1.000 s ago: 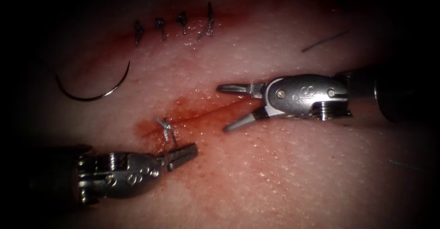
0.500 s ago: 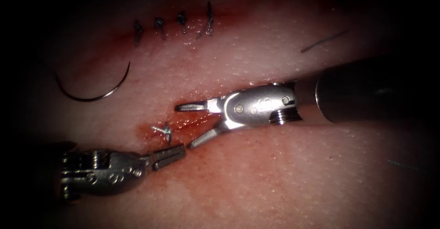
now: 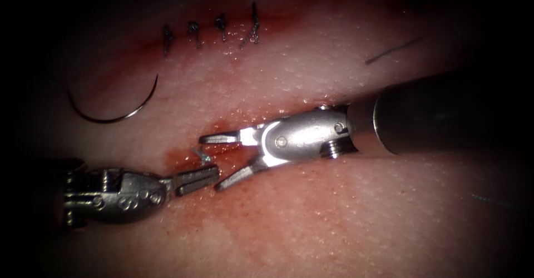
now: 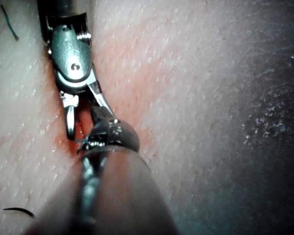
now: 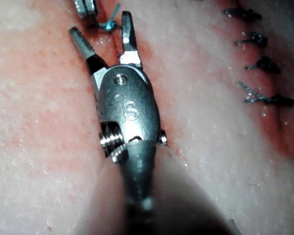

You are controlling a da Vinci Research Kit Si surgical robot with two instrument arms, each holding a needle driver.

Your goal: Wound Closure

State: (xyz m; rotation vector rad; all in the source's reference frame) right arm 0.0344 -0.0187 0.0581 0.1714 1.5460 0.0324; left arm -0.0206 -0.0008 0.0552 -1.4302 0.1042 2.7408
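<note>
Pale, glistening tissue (image 3: 345,211) is lying under the endoscope, stained with red fluid (image 3: 233,144) around the short cut (image 3: 245,136) at the centre. My right tool (image 3: 214,161) is reaching in from the right with its jaws spread wide and holding nothing; one jaw is lying over the cut and the other is angling down toward my left tool. My left tool (image 3: 208,175) is coming in from the lower left, its jaws pressed together just beside the small knot of thread (image 3: 201,154) at the cut's left end; I cannot tell whether they are pinching a strand. In the right wrist view the thread knot (image 5: 108,23) is sitting between the tips of my open jaws. Farther out, the curved needle (image 3: 114,108) is lying free on the tissue, up and to the left of the cut, not in it and held by neither tool. Beyond it, four finished stitches (image 3: 211,32) are running along an older closed cut, and a loose cut end of thread (image 3: 392,50) is resting at the upper right. Compared with a second ago, my right tool has advanced leftward along the cut to the knot, and my left tool has drawn back to the left. I judge that the work is now on the tied knot's thread; any next move calls for fine aim at that short strand.
</note>
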